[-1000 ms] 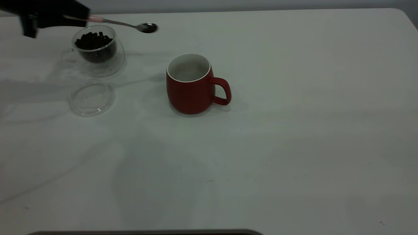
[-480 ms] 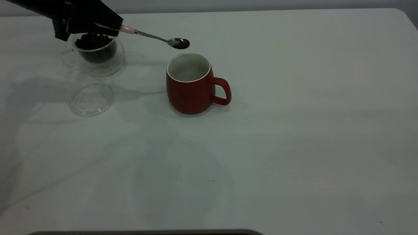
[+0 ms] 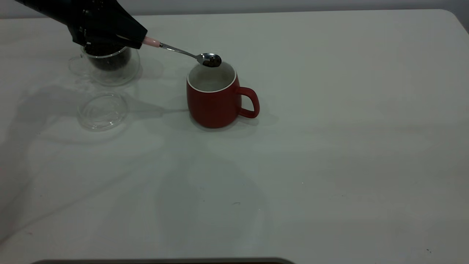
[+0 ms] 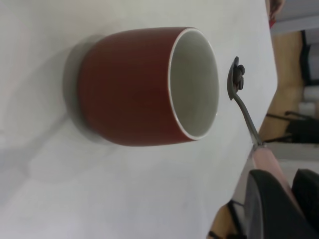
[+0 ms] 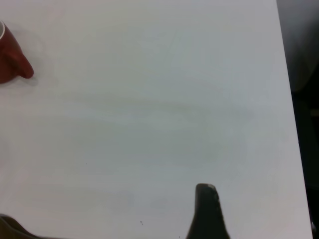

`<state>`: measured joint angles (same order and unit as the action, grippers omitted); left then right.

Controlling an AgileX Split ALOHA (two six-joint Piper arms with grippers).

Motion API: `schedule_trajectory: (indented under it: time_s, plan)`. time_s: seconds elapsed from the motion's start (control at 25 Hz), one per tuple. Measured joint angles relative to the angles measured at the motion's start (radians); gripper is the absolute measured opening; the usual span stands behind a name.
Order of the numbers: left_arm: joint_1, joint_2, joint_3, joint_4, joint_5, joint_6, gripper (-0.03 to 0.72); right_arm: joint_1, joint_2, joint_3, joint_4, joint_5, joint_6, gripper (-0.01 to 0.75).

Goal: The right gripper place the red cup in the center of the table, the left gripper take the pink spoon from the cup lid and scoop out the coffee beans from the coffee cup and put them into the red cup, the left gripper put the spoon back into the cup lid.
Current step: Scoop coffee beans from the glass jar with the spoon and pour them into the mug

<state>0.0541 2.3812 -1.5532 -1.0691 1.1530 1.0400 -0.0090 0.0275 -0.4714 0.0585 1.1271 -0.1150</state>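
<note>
The left gripper hung above the coffee cup at the counter's far left, its fingers closed on the pale handle of the pink spoon. The spoon's bowl sat at the far rim of the red cup, carrying a few coffee beans. The cup lid lay bare nearby. Of the right gripper only one dark fingertip showed, well apart from the red cup; its fingers were wide open.
</note>
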Motion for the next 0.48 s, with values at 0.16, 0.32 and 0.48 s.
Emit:
schedule_trajectory:
  time_s: [0.16,0.32,0.48]
  plan:
    - [-0.001,0.0,0.0,0.023,-0.042,0.084,0.123,0.0,0.0,0.0,0.0,0.0,0.0,0.591]
    - [-0.003,0.0,0.0,0.026,-0.111,0.22,0.123,0.0,0.0,0.0,0.0,0.0,0.0,0.591]
    - [-0.023,0.0,0.0,-0.004,-0.159,0.377,0.123,0.0,0.0,0.0,0.0,0.0,0.0,0.591]
